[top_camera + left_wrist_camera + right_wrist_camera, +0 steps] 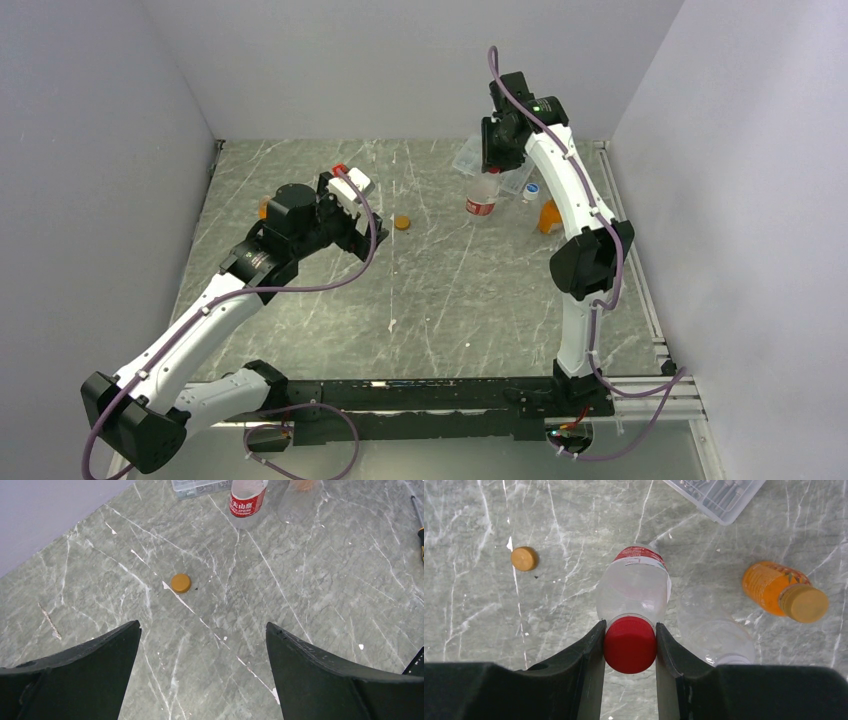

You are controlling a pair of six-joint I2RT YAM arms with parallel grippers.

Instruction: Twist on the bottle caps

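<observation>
Right fingers pinch the red cap atop the upright labelled bottle. The right wrist view counts three bottles and three caps. Right of the labelled bottle lie a clear bottle and a capped orange bottle; left of it, one loose orange cap on the surface. Only the top view shows a blue cap. Left fingers stand spread.

In the top view the right gripper covers the neck of the clear bottle and its red cap, and the left arm hides most of an orange bottle. The left wrist view's top edge cuts off the clear bottle, the compartment box and a blurred orange shape, its right edge the screwdriver. In the right wrist view the near end of the pale bottle vanishes behind a gripper finger
</observation>
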